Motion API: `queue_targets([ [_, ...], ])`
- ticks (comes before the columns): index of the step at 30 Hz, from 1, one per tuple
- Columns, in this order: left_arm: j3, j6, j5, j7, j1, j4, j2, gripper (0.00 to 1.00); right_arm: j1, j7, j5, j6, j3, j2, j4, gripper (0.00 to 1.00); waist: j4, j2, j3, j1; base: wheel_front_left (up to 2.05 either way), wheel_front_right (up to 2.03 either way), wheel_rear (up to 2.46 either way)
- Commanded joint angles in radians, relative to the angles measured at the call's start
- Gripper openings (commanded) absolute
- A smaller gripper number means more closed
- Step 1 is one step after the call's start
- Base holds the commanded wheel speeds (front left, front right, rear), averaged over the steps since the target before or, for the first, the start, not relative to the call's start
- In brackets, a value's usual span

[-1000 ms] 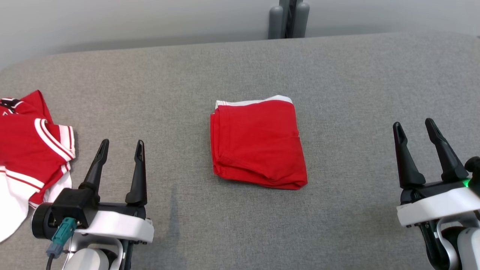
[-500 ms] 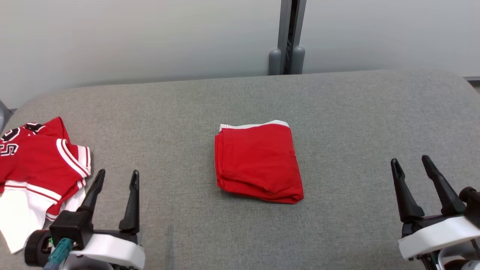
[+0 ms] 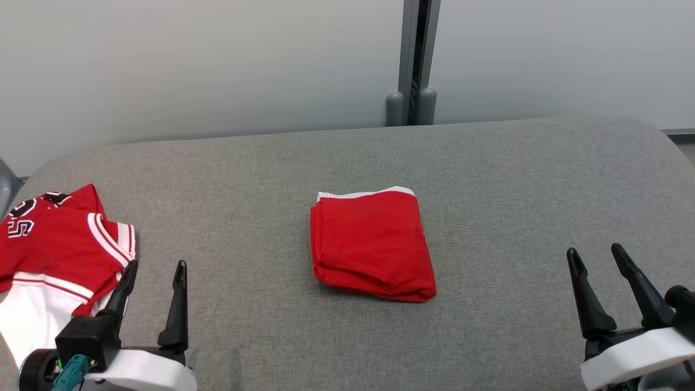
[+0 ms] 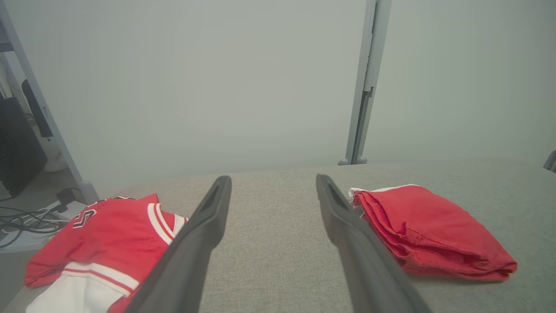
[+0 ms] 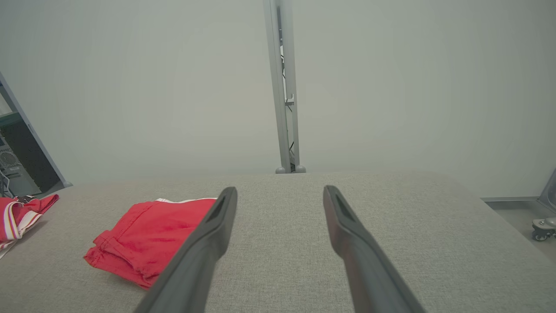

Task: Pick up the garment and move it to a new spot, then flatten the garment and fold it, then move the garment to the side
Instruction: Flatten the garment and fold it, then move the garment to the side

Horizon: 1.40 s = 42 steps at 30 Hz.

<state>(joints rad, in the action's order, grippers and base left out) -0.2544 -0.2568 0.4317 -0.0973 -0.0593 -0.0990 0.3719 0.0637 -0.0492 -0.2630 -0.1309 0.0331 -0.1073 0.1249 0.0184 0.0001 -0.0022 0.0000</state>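
Far left on the grey padded tabletop [image 3: 516, 179], a red and white jersey [image 3: 59, 244] lies rumpled, with part of a number showing. Just right of it hovers the left gripper [image 3: 157, 264], its two dark fingers spread wide and holding nothing. In the middle of the tabletop sits the folded red garment [image 3: 372, 244], a neat rectangle with a white band along its far edge, well apart from both grippers. At the far right, the right gripper [image 3: 594, 251] is also spread wide and empty. Behind, a grey post [image 3: 411, 60] divides a pale wall.

Over the last second the head view has tilted up. More wall now shows and everything sits lower in the frame, so this is a camera move and not a move of the garments. The folded garment has kept its shape and its place, and both grippers have stayed open.

The folding looks done, and moving the garment to the side appears to be what remains.

There are no bins or baskets here, and both garments rest directly on the tabletop.
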Motion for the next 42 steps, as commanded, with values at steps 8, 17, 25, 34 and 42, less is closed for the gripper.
queue_targets([
  [8,-0.005,-0.018,0.001,0.018,-0.014,-0.026,0.007,1.00,0.000,-0.005,-0.002,0.000,0.009,0.002,0.008,1.00,0.002,-0.0001,0.003,0.0000,0.00,0.00,0.00],
  [17,-0.013,-0.028,-0.004,0.031,-0.013,-0.044,0.008,1.00,-0.007,-0.007,-0.002,0.000,0.013,0.008,0.003,1.00,0.003,-0.0001,0.009,0.0000,0.00,0.00,0.00],
  [25,-0.008,-0.043,-0.009,0.026,0.015,-0.063,0.005,1.00,-0.029,-0.008,-0.001,0.000,0.030,0.000,0.003,1.00,0.021,-0.0001,0.040,0.0000,0.00,0.00,0.00],
  [34,-0.019,-0.022,-0.010,-0.005,0.122,-0.068,-0.020,1.00,-0.142,-0.031,-0.007,0.000,0.041,-0.060,-0.091,1.00,0.134,-0.0001,0.150,0.0000,0.00,0.00,0.00],
  [42,-0.038,0.010,-0.002,-0.072,0.232,-0.018,-0.066,1.00,-0.237,-0.033,-0.037,0.000,-0.048,-0.103,-0.234,1.00,0.257,-0.0001,0.262,0.0000,0.00,0.00,0.00],
])
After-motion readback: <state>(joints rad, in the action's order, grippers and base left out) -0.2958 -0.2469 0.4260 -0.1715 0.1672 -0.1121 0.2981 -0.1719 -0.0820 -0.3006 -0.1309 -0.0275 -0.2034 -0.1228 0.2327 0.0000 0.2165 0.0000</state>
